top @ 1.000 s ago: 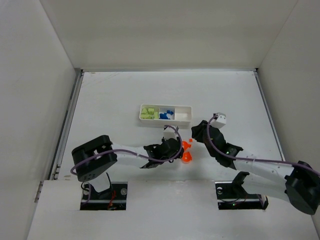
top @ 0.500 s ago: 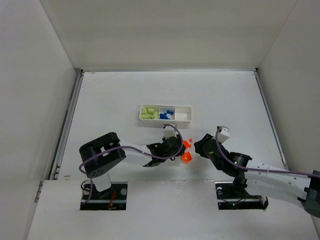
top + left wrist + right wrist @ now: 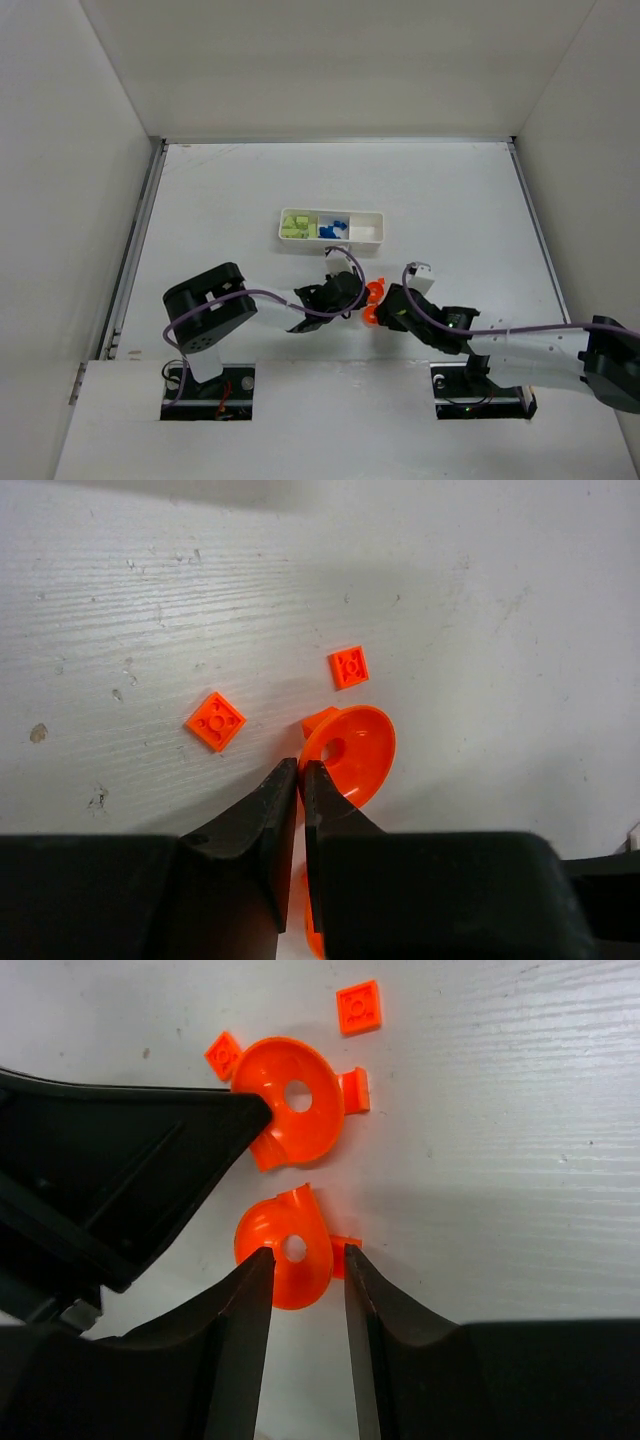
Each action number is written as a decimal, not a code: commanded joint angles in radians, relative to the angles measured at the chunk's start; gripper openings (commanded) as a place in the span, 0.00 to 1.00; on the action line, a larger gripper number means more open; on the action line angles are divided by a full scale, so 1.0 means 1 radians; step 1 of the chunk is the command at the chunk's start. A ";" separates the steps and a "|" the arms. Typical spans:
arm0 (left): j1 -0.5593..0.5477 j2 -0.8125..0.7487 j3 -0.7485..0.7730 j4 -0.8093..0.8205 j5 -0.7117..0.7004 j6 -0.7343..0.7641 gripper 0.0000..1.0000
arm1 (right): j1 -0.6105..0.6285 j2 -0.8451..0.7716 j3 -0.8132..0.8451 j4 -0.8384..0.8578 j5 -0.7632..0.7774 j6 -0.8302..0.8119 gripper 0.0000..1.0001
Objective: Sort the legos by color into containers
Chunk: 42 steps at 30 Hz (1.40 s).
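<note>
The orange legos (image 3: pixel 371 301) lie together on the table (image 3: pixel 450 190), near the front side of the white tray (image 3: pixel 330 246) but not in it. Among them is a round orange dish (image 3: pixel 352 742) with a hole in the middle. A small square plate (image 3: pixel 348 667) and a second square plate (image 3: pixel 215 721) lie close beside it. A second round dish (image 3: pixel 288 1282) lies just next to the first one. The left gripper (image 3: pixel 300 768) has its fingers (image 3: pixel 268 815) almost together, with only a thin slit between, and the tips are at the rim of the first dish. The right gripper (image 3: pixel 305 1252) has its fingers (image 3: pixel 240 1325) a little apart, with the second round dish between them; whether they touch it cannot be told. In the tray, green legos (image 3: pixel 295 225) fill the left compartment and blue legos (image 3: pixel 333 229) the middle one.
</note>
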 commanded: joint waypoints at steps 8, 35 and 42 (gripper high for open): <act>0.003 -0.207 -0.092 0.011 -0.016 0.012 0.03 | -0.022 0.105 0.007 0.105 -0.021 -0.005 0.30; 0.302 0.001 0.302 -0.057 0.065 0.204 0.06 | -0.098 -0.145 -0.002 0.119 0.011 -0.098 0.09; 0.316 0.018 0.339 -0.083 0.075 0.242 0.26 | -0.226 -0.121 0.102 0.149 -0.036 -0.239 0.09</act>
